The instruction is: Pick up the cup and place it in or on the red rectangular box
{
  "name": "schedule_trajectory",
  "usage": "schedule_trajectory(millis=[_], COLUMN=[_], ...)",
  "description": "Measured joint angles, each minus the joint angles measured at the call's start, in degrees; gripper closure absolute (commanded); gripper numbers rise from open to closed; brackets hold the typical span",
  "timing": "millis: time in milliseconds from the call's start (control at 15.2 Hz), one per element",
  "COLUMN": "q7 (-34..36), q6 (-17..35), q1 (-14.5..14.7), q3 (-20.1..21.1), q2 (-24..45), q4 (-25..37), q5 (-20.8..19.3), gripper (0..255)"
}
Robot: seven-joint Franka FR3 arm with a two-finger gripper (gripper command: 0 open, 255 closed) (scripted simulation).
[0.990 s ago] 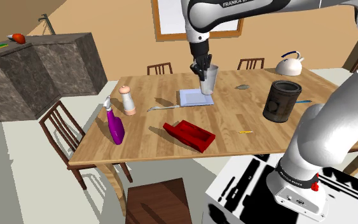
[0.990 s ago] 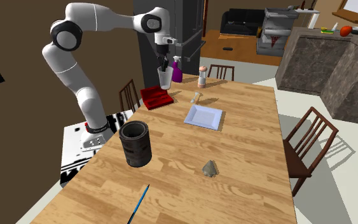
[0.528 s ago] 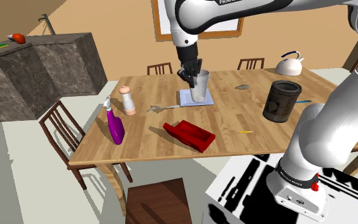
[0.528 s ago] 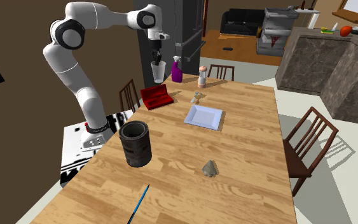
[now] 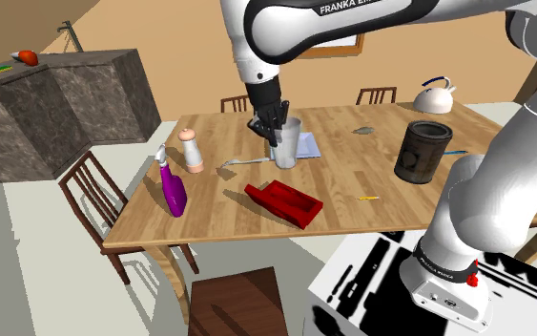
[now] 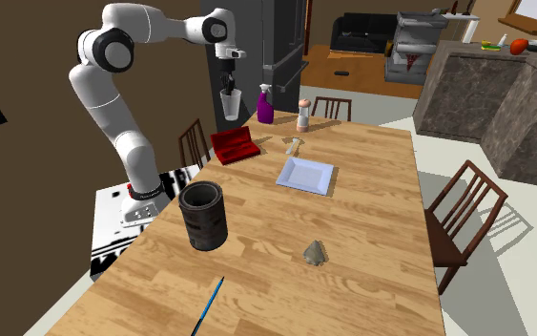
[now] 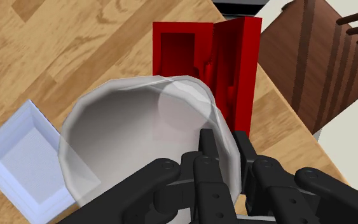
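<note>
The black claw (image 5: 269, 122) is shut tight on the rim of the cup (image 5: 286, 144). The cup is see-through and a little grey. In the wrist view one finger (image 7: 206, 145) is inside the cup and the other is outside, with the thin wall pinched between them. The cup stands straight up and hangs in the air, off the table (image 5: 352, 177).

In the shoulder view the cup is in the upper middle of the frame, under the big white arm (image 5: 295, 24). The red box (image 5: 283, 202) lies lower in the frame, near the front edge of the table. It is a long open box with nothing big in it. Just behind the cup a pale square plate (image 5: 307, 145) peeks out.

In the second exterior view the cup (image 6: 229, 103) hangs high in the upper left part of the frame. The red box (image 6: 234, 146) sits under it, at the table's left edge. In the wrist view the red box (image 7: 203, 57) shows just past the cup's rim, close to the table edge.

Other things sit on the table too. In the shoulder view a purple spray bottle (image 5: 172, 187) stands at the left, with a small shaker (image 5: 192, 150) near it. A dark round can (image 5: 423, 151) stands at the right, and a white kettle (image 5: 435, 96) is in the upper right. A wooden chair (image 5: 94, 196) stands at the left side of the table.
</note>
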Motion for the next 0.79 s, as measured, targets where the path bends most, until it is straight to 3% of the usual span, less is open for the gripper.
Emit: schedule_trajectory(millis=[792], q7=[1.1], q6=[9.43], q1=[0.18], q3=[0.23], q2=[0.45], q4=[-9.05], q5=[-0.04], gripper=[255])
